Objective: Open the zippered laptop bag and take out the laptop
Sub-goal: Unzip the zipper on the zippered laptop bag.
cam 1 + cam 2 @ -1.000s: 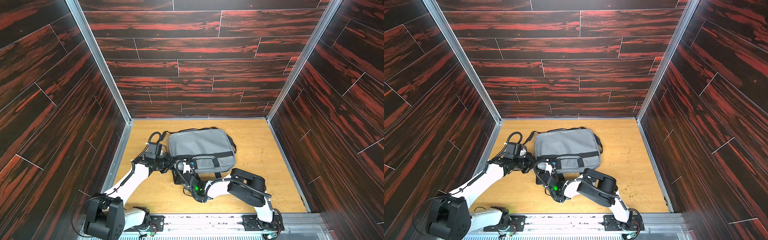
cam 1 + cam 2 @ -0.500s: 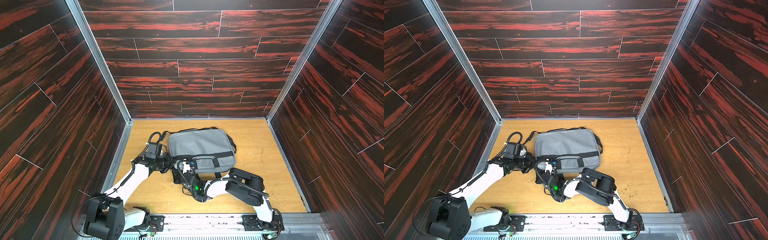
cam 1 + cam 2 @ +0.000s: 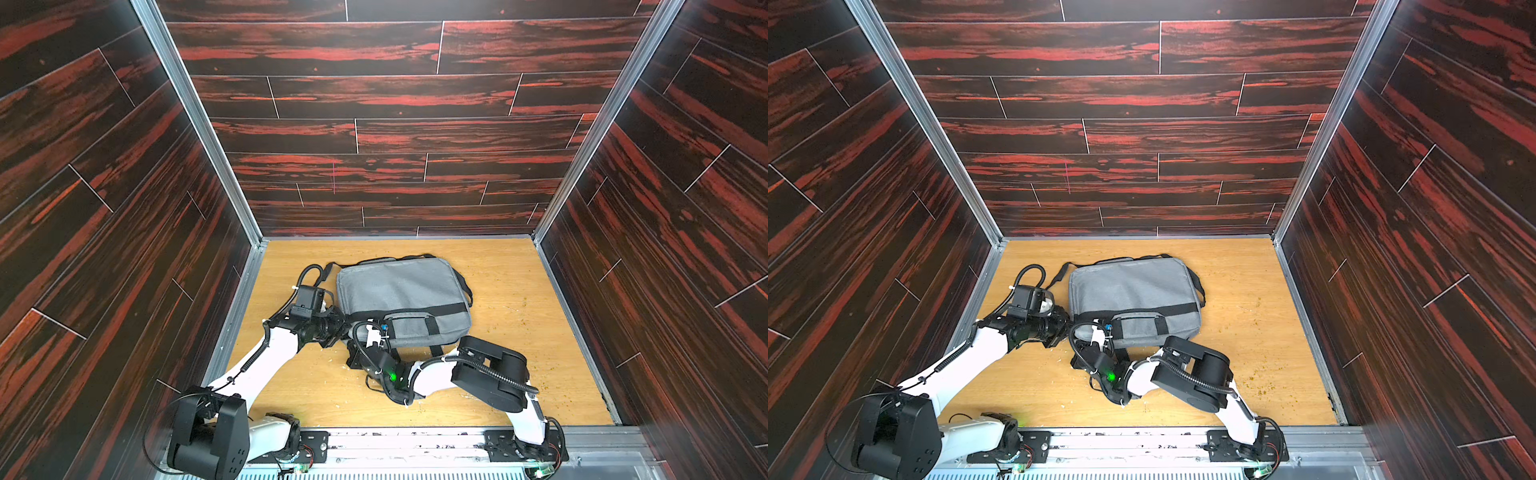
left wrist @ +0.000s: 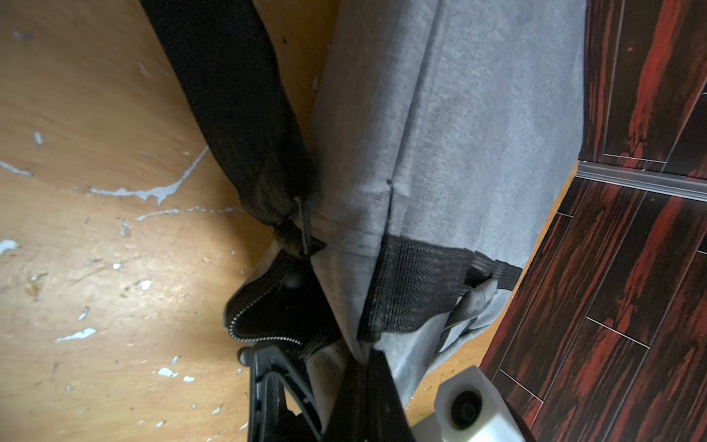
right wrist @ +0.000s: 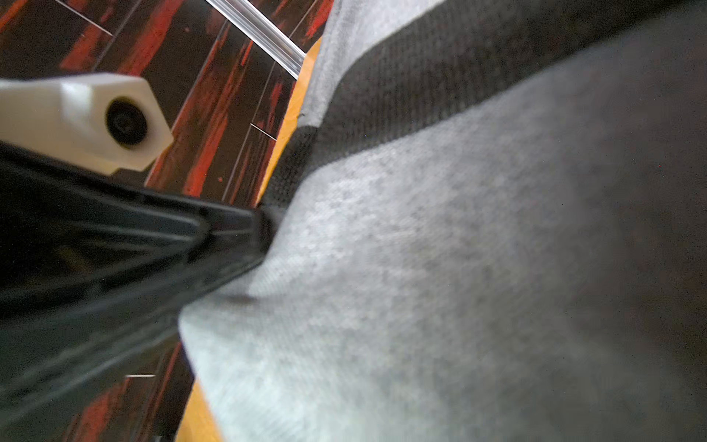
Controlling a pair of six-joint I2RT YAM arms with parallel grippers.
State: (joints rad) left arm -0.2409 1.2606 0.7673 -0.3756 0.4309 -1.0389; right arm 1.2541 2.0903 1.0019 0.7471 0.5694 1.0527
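The zippered laptop bag (image 3: 399, 291) (image 3: 1129, 291) lies flat on the wooden floor, handles (image 3: 409, 322) toward me, in both top views. My left gripper (image 3: 343, 328) (image 4: 359, 359) is shut on the grey fabric at the bag's near left corner (image 4: 478, 153). A black zipper tape (image 4: 264, 317) with pale teeth curls out there, next to the black shoulder strap (image 4: 229, 95). My right gripper (image 3: 374, 332) (image 3: 1100, 332) is at the bag's near edge, just left of the handles, and is shut. Grey fabric (image 5: 459, 268) fills most of the right wrist view, with a black jaw against it at the left. The laptop is hidden.
Dark red-black plank walls (image 3: 374, 124) close in the floor (image 3: 519, 332) on three sides. A metal rail (image 3: 415, 440) runs along the front. Crumbs and pale flecks dot the wood. The two wrists are close together at the bag's near left corner.
My right gripper has closed at the bag's near edge, and its elbow has shifted slightly left. The left arm and the bag have not moved.
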